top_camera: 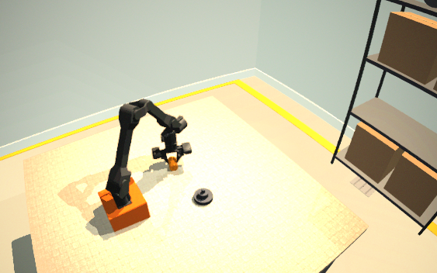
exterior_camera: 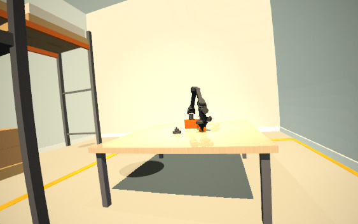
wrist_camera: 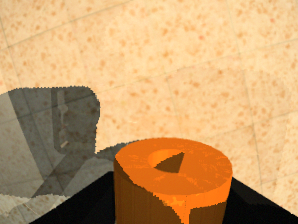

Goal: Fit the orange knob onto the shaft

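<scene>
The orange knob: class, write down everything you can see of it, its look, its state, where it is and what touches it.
The orange knob is a short, plain cylinder, plastic-looking, with a flat round end and a hole in it, partly shaded inside. The black gripper is shut on it, with a dark finger against each side. It is away from the round pedestal, not on the shaft. Whether it touches the table is unclear.

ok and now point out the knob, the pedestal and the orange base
knob [top_camera: 172, 164] [wrist_camera: 200, 176]: top view, its side; wrist view, its end face
pedestal [top_camera: 209, 198]: top view, its round rim
orange base [top_camera: 132, 217] [exterior_camera: 190, 124]: top and exterior views, its side
</scene>
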Robot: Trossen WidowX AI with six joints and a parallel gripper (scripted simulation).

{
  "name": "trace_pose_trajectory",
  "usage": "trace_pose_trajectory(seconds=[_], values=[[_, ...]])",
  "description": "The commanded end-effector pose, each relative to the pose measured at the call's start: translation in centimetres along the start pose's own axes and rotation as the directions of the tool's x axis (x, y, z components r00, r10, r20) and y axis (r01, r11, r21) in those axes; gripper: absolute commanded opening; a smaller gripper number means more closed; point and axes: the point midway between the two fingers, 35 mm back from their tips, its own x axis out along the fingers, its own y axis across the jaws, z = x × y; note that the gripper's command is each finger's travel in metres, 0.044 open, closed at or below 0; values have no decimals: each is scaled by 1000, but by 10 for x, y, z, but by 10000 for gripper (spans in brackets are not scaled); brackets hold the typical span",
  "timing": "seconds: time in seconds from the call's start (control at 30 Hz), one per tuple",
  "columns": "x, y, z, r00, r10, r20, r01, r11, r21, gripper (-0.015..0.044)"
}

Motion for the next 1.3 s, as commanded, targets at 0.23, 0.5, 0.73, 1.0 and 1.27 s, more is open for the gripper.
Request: trace_pose_trajectory(seconds=[0.23,0.5,0.73,1.0,1.27], values=[[-8,0,-10,981,0,192,0,1000,-2,179],[-11,-1,-18,946,0,324,0,1000,-1,179],[-14,-1,-26,901,0,434,1,1000,-1,179],[-16,-1,-35,834,-1,552,1,1000,-1,179],[-16,-1,-44,751,-1,660,1,1000,0,179]])
